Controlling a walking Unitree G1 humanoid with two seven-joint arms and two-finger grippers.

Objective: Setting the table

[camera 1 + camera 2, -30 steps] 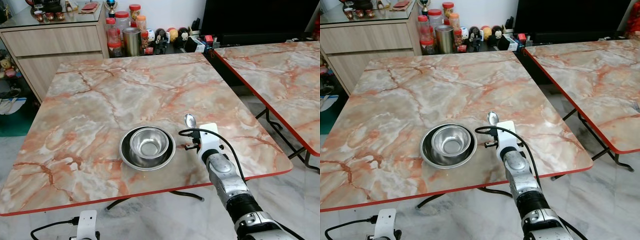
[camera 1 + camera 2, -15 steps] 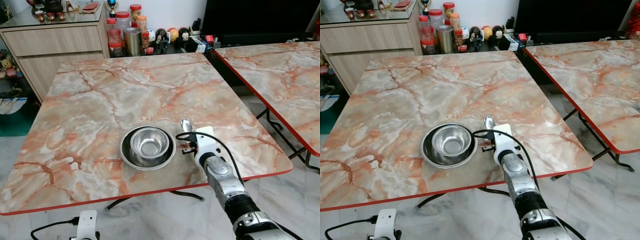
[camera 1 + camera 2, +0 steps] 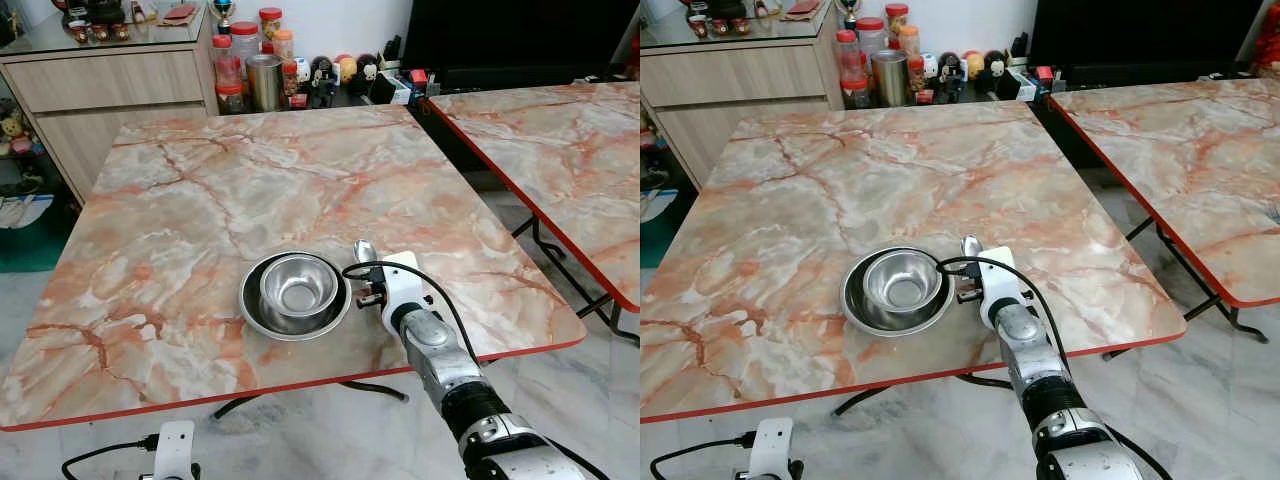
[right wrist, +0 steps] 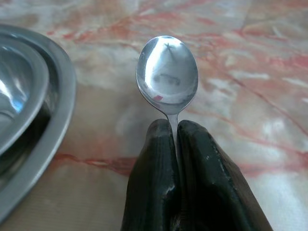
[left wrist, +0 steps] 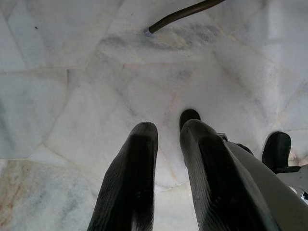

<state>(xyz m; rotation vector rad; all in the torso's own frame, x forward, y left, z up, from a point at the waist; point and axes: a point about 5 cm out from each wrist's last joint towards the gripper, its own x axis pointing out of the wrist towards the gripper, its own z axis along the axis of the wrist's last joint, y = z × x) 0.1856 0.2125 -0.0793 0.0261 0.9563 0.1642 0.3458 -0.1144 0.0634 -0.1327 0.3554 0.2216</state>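
The big marble table (image 3: 200,200) is lying under the right gripper (image 4: 174,126). A shiny metal plate (image 3: 252,312) is sitting just to the gripper's left, and a metal bowl (image 3: 298,285) is resting inside it. The right gripper is pinching the handle of a spoon (image 4: 167,72), which is sticking up past its fingertips, close beside the plate's rim. The left gripper (image 5: 166,132) is hanging over the floor, fingers slightly apart.

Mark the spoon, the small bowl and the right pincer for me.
spoon (image 4: 167,70), right wrist view, on its bowl.
small bowl (image 3: 297,285), left eye view, inside bottom.
right pincer (image 4: 175,132), right wrist view, between fingertips.
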